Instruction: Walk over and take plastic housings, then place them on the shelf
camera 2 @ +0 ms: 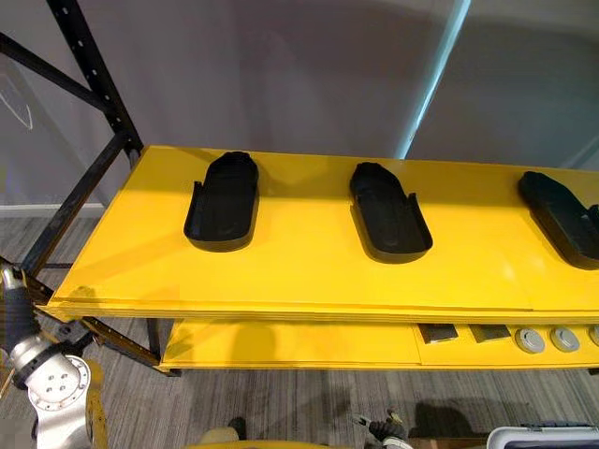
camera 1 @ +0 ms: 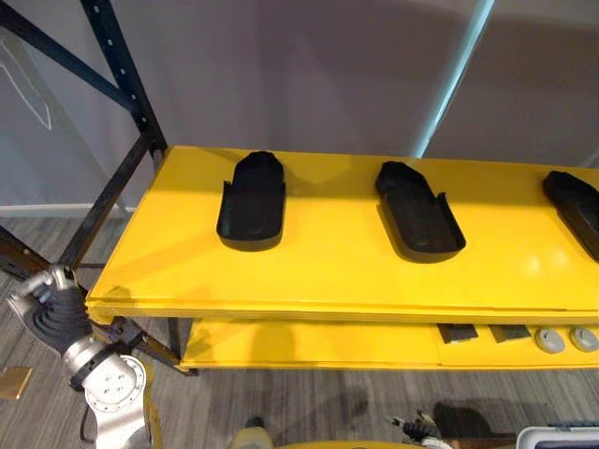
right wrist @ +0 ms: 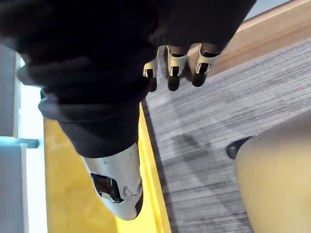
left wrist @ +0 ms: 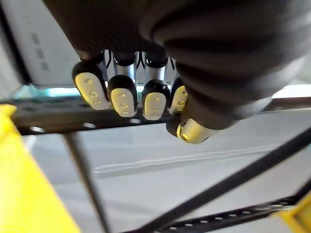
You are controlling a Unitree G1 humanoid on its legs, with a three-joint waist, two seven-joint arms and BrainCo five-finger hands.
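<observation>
Plastic housings (camera 1: 251,201) (three, black) were laid well apart on the yellow shelf (camera 1: 328,271). The left hand (left wrist: 121,94) and right hand (right wrist: 176,60) were held empty, the left with fingers closed, the right with fingers uncurled.

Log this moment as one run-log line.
plastic housings: three lying on yellow shelf | left hand: closed, empty, by shelf's left corner | right hand: open, empty, over floor
</observation>
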